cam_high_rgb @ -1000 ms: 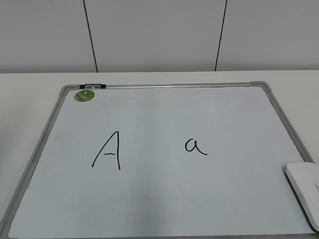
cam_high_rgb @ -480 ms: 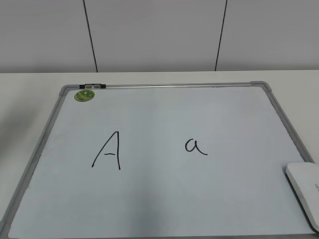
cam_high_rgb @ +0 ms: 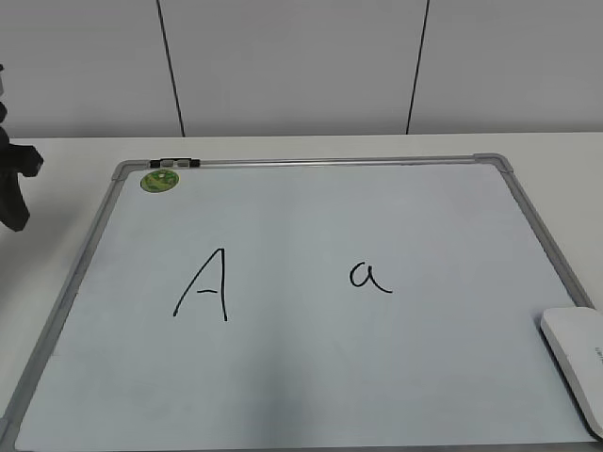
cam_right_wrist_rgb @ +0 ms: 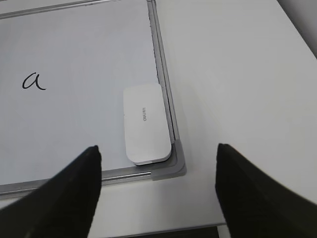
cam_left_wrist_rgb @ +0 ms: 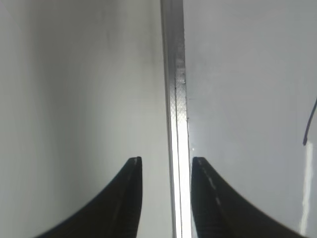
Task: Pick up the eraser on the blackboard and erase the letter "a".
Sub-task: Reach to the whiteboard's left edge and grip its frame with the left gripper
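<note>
two letters sit on the blackboard (cam_high_rgb: 311,377): a tall capital "A" (cam_high_rgb: 203,285) left of centre and the letter "a" (cam_high_rgb: 369,277) right of centre, well apart from each other. the eraser (cam_right_wrist_rgb: 145,123) lies flat in the board's near right corner, touching the silver frame on its right side, print facing up. my right gripper (cam_right_wrist_rgb: 157,158) hangs above that corner with its fingers (cam_right_wrist_rgb: 74,193) spread wide; the eraser shows in the gap between them, and nothing is held. my left gripper (cam_left_wrist_rgb: 166,161) hovers over the board's left edge, its fingertips (cam_left_wrist_rgb: 133,166) parted a little, one on each side of the frame strip (cam_left_wrist_rgb: 176,99), gripping nothing. in the exterior view a dark part of my left arm (cam_high_rgb: 14,184) shows at the far left, off the board. a round green magnet (cam_high_rgb: 159,181) sits in the board's far left corner, beside a small clip (cam_high_rgb: 174,163) on the top frame.
</note>
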Controlling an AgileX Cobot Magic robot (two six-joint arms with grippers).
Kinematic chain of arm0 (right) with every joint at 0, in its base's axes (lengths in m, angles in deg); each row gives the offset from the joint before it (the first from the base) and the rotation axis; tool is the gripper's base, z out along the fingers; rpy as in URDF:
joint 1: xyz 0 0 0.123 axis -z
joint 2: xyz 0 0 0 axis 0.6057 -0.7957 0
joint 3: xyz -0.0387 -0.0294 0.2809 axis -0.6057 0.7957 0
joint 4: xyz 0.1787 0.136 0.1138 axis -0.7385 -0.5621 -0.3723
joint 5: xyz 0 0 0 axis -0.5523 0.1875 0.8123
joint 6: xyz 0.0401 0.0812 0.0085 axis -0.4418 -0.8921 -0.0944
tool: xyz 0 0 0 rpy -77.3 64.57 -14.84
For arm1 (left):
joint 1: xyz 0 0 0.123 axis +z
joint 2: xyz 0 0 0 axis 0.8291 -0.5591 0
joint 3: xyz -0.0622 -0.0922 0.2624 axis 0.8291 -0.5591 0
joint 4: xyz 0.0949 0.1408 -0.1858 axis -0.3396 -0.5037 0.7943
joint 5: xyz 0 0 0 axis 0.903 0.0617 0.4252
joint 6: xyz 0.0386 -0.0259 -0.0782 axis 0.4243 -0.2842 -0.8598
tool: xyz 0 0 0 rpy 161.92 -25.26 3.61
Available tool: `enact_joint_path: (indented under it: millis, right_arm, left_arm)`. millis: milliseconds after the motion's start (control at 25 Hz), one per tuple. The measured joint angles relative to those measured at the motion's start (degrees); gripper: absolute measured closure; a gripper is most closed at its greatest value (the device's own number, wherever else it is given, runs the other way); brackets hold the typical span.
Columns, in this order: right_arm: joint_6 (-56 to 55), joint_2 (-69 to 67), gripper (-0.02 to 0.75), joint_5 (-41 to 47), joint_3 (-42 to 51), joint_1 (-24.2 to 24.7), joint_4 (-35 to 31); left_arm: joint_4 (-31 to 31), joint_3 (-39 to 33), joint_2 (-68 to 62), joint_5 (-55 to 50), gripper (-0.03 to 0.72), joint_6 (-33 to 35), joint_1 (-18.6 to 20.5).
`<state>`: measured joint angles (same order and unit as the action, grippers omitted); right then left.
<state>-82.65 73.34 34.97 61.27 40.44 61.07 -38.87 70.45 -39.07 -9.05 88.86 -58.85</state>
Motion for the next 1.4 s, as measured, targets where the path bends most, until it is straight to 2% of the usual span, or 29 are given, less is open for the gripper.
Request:
enact_joint_path:
  millis: [560, 960, 1400]
  right_arm:
    - [0.0, 0.0, 0.204, 0.0, 0.0, 0.0, 0.0]
    - [0.0, 0.0, 0.204, 0.0, 0.0, 0.0, 0.0]
    - [0.0, 0.0, 0.204, 0.0, 0.0, 0.0, 0.0]
  left_arm:
    - [-0.4, 7.0, -12.8, 2.3, 0.445, 0.0, 0.0]
    - [0.5, 7.3, -19.8, 3.9, 0.445, 2.3, 0.0]
    - [2.4, 7.4, -21.1, 5.5, 0.446, 4.0, 0.0]
